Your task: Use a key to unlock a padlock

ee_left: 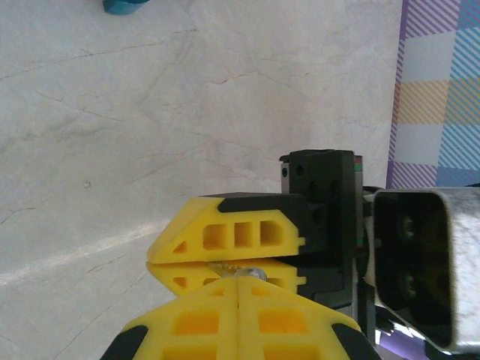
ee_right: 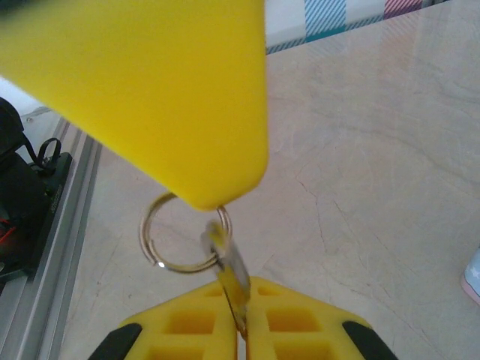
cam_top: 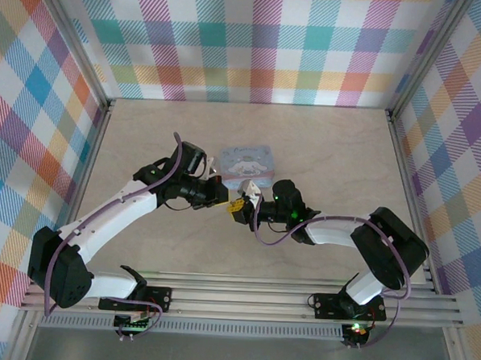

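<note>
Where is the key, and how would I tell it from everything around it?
Find the pale blue tin in the middle of the table; just nearer the arms' bases is the right gripper. Pinched in its yellow fingers is the key, a thin pale metal sliver, the only thing there joined to a round wire ring.
</note>
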